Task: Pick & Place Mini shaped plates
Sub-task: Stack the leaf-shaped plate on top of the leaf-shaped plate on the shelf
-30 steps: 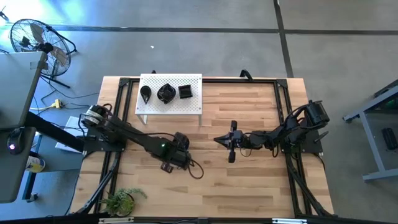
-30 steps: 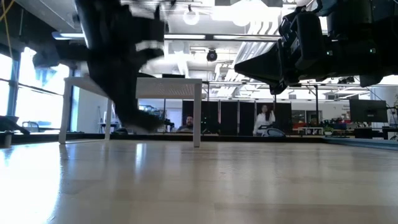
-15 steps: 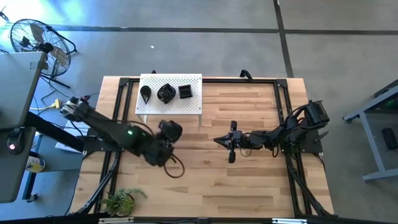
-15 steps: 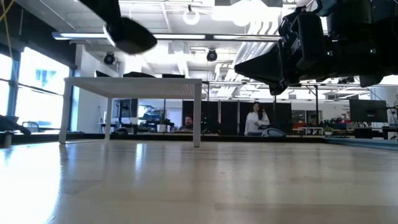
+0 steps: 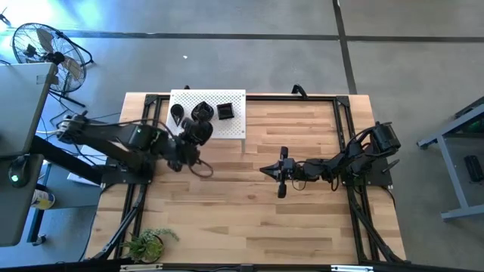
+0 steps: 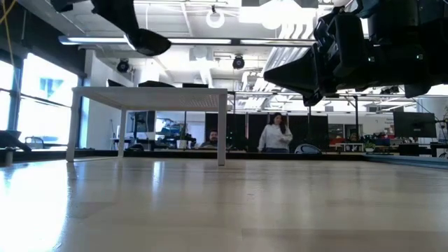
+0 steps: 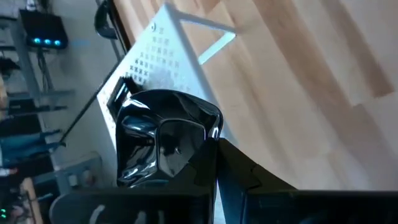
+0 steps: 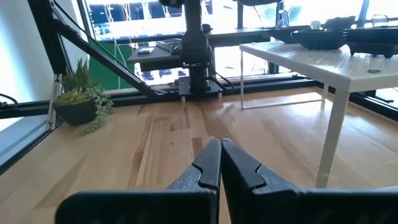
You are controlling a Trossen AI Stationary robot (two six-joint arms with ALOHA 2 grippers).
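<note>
My left gripper [image 5: 198, 133] is shut on a glossy black mini plate [image 7: 163, 142] with rounded corners. It hovers over the near edge of the white perforated board [image 5: 234, 128]. The low view shows the plate [image 6: 147, 43] above the board's top [image 6: 150, 92]. Three more black plates rest on the board: a teardrop one [image 5: 176, 113], a wavy round one [image 5: 202, 112] and a square one [image 5: 225, 112]. My right gripper [image 5: 281, 174] is shut and holds nothing, raised over the middle of the table [image 8: 219, 155]. My left gripper pinches the plate's rim at one side [image 7: 210, 134], and one dark finger [image 7: 208, 168] lies over that edge. The plate is lifted clear and sits tilted above the board's near edge. The other finger is just outside the plate's rim.
The white board stands on thin legs [image 6: 221, 129] at the table's far left. A black frame [image 5: 344, 121] runs around the wooden tabletop. A potted plant [image 5: 145, 243] sits at the near left corner. People move in the room behind [image 6: 276, 134].
My left gripper has carried the plate from the near-middle of the table up and toward the far edge. It has come over the white board's near edge and stayed shut on the plate. The right arm has kept still.
</note>
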